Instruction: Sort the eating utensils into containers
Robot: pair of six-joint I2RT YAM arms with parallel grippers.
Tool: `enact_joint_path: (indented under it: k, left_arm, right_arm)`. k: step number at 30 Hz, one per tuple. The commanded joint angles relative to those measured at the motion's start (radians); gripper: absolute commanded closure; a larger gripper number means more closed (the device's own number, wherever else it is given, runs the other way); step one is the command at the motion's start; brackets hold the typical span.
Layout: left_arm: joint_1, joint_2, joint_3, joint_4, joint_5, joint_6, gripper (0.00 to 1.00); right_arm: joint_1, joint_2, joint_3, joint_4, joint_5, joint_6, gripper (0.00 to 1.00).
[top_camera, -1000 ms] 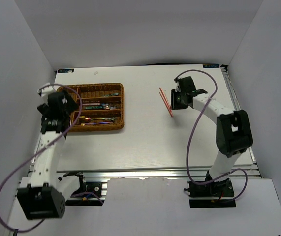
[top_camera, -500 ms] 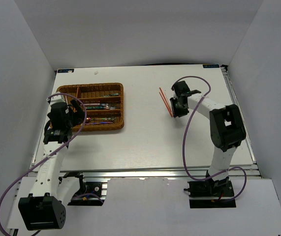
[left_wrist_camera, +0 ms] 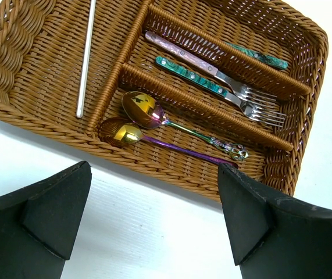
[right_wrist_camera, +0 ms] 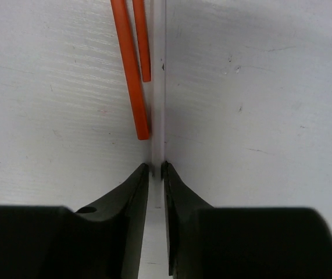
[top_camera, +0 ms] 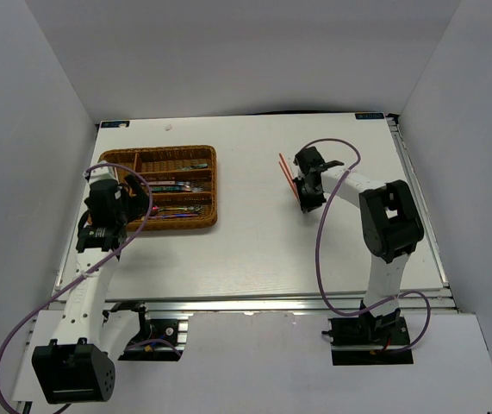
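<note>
Tabletop (top_camera: 254, 250), right pincer (right_wrist_camera: 156, 168) low astride stick (right_wrist_camera: 158, 87)

A rectangular brown woven wicker tray (top_camera: 168, 150) sits at the left. Red-orange chopsticks (top_camera: 289, 178) lie just beside the right gripper (top_camera: 307, 203).

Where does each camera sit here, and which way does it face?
Top external: above and behind the bases, looking down on the table; both arms show, left tool by the wicker tray, right tool by the chopsticks.
Left wrist: on the left arm, looking down into the tray; its open fingers frame the bottom.
Right wrist: low over the table, facing along the chopsticks; its fingers, close together, at the bottom.
Shared: tray in top and left wrist; chopsticks in top and right wrist.
</note>
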Motion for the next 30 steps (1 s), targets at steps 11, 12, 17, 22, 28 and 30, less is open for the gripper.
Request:
enact_joint_path:
  k: [11, 12, 17, 22, 28, 30]
  left_arm:
    - [-0.015, -0.010, -0.019, 0.071, 0.178, -0.038, 0.02]
    - [-0.018, -0.007, -0.039, 0.118, 0.277, -0.075, 0.02]
    - [-0.150, 0.044, -0.058, 0.310, 0.415, -0.218, 0.02]
    - [-0.409, 0.154, -0.004, 0.615, 0.479, -0.328, 0.02]
    - [-0.570, 0.330, 0.082, 0.773, 0.445, -0.379, 0.02]
    - [-0.601, 0.376, 0.089, 0.838, 0.441, -0.402, 0.02]
  right_arm:
    - [-0.044, -0.042, -0.018, -0.082, 0.066, 0.053, 1.00]
    - [-0.051, -0.062, -0.016, -0.087, 0.071, 0.070, 1.00]
    - [-0.048, -0.211, -0.015, -0.095, 0.007, 0.110, 1.00]
    - [-0.009, -0.405, -0.119, 0.051, -0.361, 0.160, 1.00]
    - [0.064, -0.570, -0.240, 0.269, -0.569, 0.298, 1.00]
    - [0.090, -0.588, -0.245, 0.307, -0.607, 0.315, 1.00]
